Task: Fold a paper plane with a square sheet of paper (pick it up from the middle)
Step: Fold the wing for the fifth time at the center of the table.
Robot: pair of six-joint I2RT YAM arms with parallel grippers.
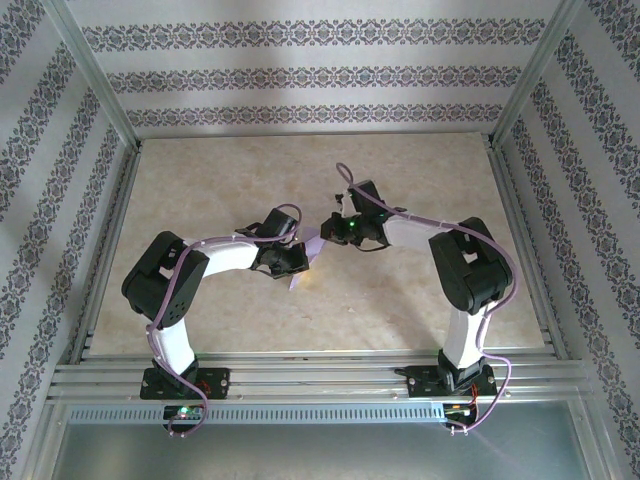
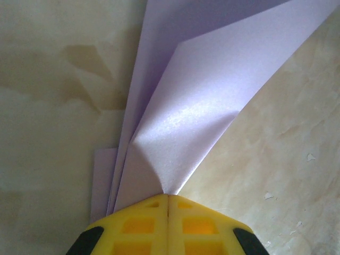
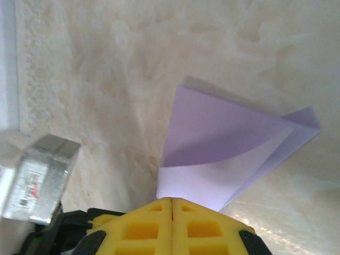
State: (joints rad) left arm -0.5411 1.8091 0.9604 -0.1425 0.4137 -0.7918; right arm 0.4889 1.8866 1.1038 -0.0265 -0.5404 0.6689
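The left arm [image 1: 175,275] bends in from the left over the beige table [image 1: 200,180], which is fenced by metal rails [image 1: 300,372] and papered walls [image 1: 300,75]. The left claw [image 1: 288,260] sits near the table's middle, and its dark body covers much of the paper [image 1: 303,270], so from above only a lavender sliver shows between the two claws.

In the left wrist view the left claw [image 2: 168,197] has its yellow fingers [image 2: 141,223] pressed together on a corner of the paper [image 2: 207,101]. Several folded layers fan up and away from the pinch, and the top one bulges. The table behind is mottled, with small pale flecks at the right.

The right claw [image 1: 330,228] meets the paper from the other side, just beside the left one. In the right wrist view the right claw [image 3: 172,202] is also closed, pinching the paper's [image 3: 223,133] lower edge. The sheet curls over itself, with a folded layer sticking out to the right. A blurred silver block [image 3: 40,178] stands at the left. The right arm [image 1: 465,270] reaches back to the right.
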